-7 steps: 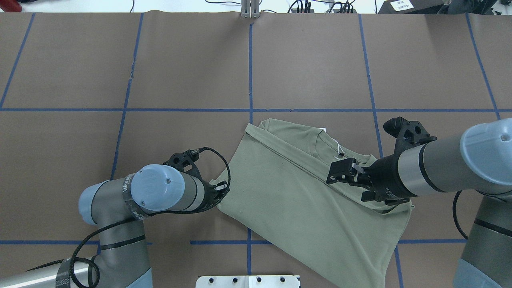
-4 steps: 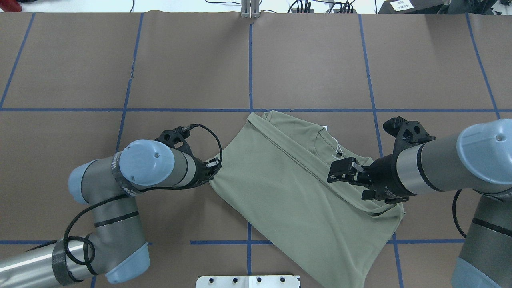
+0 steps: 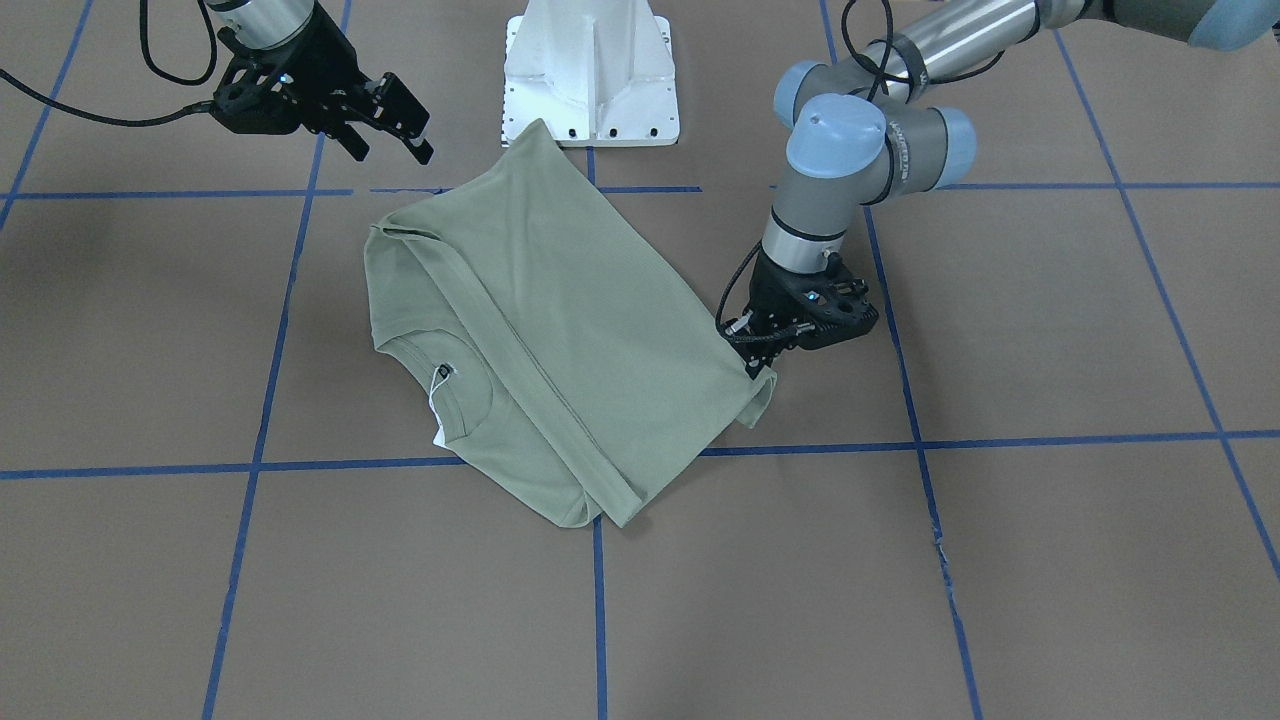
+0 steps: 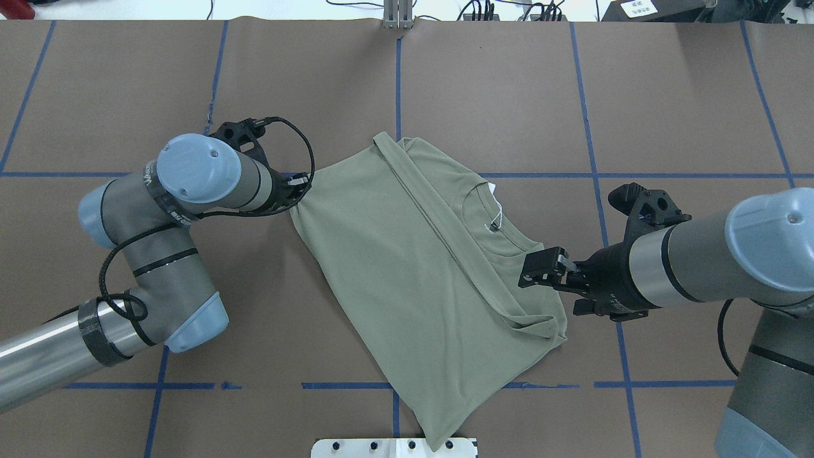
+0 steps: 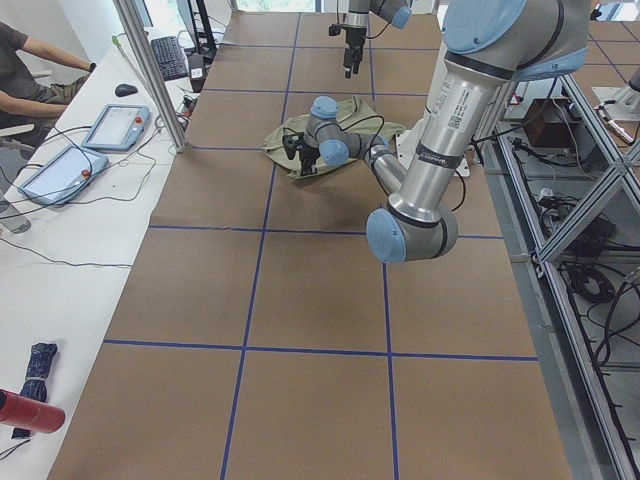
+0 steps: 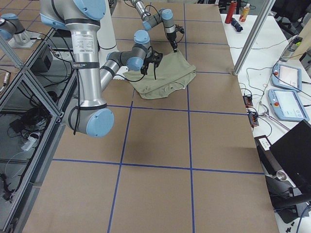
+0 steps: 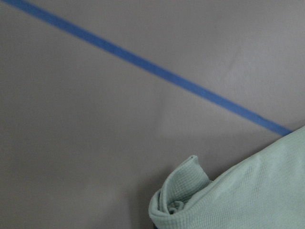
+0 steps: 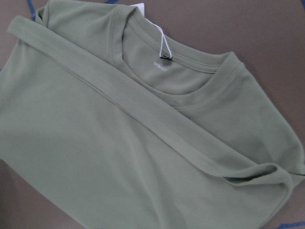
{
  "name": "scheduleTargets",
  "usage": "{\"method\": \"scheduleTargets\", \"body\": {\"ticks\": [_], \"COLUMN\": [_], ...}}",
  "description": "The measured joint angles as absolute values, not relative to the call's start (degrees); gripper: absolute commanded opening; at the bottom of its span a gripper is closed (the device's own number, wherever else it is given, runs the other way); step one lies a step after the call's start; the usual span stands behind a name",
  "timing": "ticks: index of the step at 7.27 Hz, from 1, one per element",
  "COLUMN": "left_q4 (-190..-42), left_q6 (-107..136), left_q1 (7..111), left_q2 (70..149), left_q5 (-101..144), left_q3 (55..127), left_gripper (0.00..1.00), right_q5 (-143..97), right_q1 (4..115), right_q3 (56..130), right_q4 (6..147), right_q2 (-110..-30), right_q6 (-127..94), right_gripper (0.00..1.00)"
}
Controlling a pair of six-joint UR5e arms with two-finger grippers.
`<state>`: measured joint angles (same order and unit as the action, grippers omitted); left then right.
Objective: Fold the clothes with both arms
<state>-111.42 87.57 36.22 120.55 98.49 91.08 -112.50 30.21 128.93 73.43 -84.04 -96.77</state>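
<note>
Shirt (image 4: 394,267) lies folded on desk (image 4: 509,95). Left tool (image 4: 300,189) clamps its corner, bunched in the wrist view. The front view shows right tool (image 3: 392,148), jaws apart, clear of cloth.

CAMERA POSITIONS

Overhead view looks down from the table's (image 4: 127,95) pedestal (image 4: 356,448) edge; front-facing view looks steeply down from the opposite edge. Side views sight along it from either end, distant. Wrist views sit close. All share the shirt (image 4: 407,273)
</note>
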Motion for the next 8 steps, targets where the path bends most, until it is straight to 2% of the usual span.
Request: {"method": "scheduleTargets", "body": {"ticks": [3,5,6,7,8], "left_q4": [-117.57,-127.42,-133.32,-137.51,-139.23], "left_q6": [81.45,78.84,78.16,77.88,77.73], "left_q1": [40.26,41.84,42.06,42.09,42.18], "left_q2": [130.49,137.06,140.56,143.18,144.11], "left_q5": [93.92,90.97,88.29,85.91,84.82], "left_q3": [77.15,64.73,58.08,53.13,51.07], "left_gripper": [0.0,0.0,0.66,1.0,1.0], "right_q5": [-112.31,-111.84,-111.73,-111.46,-111.08], "right_q1": [30.4,30.41,30.41,30.4,30.32], "right_q3": [128.69,127.97,127.85,127.82,127.78], "right_q4": [73.37,73.29,73.24,73.22,73.23], "right_q2": [-83.88,-83.9,-83.85,-83.8,-83.72], "right_q6": [-96.85,-96.85,-96.88,-96.91,-96.89], "right_gripper": [1.0,1.0,1.0,1.0,1.0]}}
